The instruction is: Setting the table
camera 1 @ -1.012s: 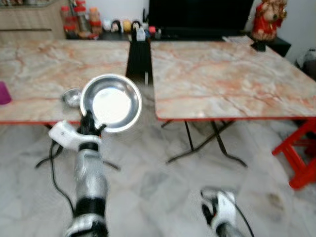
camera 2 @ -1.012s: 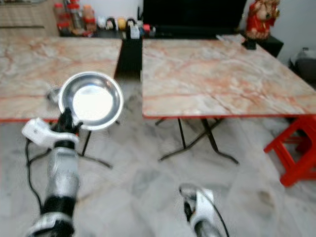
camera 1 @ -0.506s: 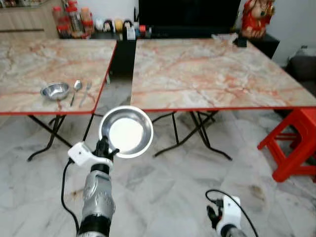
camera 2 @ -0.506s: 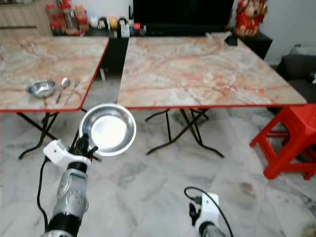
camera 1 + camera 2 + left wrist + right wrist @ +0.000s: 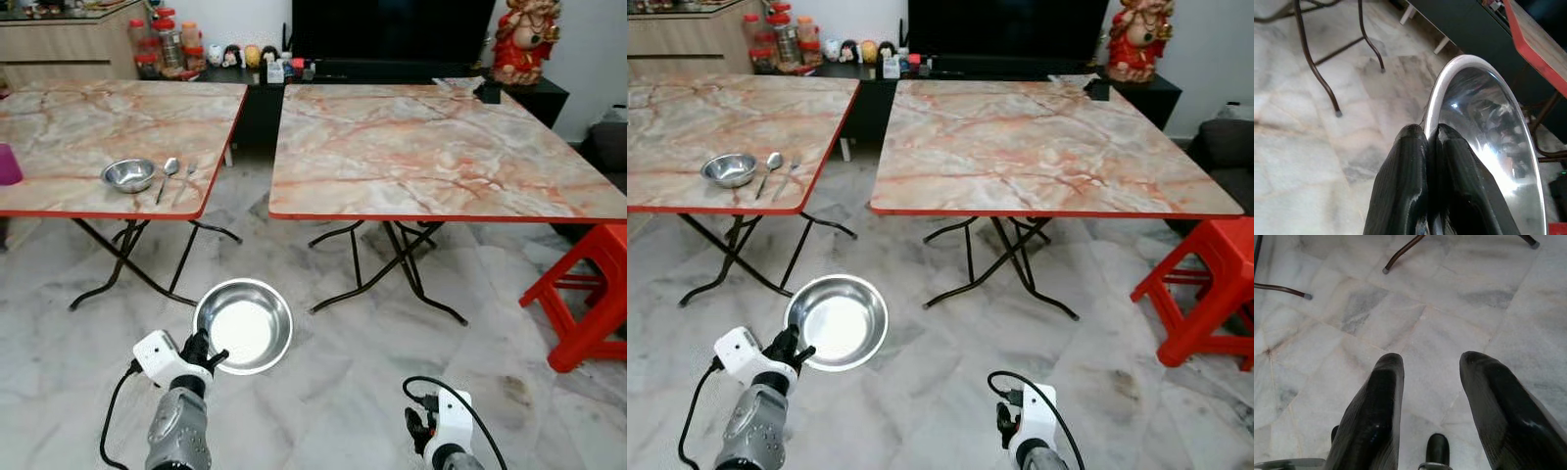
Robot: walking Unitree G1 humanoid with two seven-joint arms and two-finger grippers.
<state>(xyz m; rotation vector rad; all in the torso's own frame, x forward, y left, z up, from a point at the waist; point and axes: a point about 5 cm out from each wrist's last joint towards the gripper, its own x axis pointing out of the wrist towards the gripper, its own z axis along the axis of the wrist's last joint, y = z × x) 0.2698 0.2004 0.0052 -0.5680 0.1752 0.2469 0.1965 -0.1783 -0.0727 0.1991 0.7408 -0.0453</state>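
We see the left surface point(image 5: 59, 137) cut off at the edge; the purple object point(image 5: 8, 164) on it too; shelf jars point(image 5: 167, 44) too small to tell.

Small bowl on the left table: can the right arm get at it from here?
Probably not. The small bowl sits near the front edge of the left table, with bare floor between. The right gripper hangs low and open over the floor, on the far side from the left gripper, shut on the steel plate.

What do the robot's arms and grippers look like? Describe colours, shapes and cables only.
Both arms are silver cylinders with black bands. The left gripper and right gripper each carry a white boxy housing at the wrist with a thin black cable looping off it. The fingers are long, black, rounded and finely ribbed.
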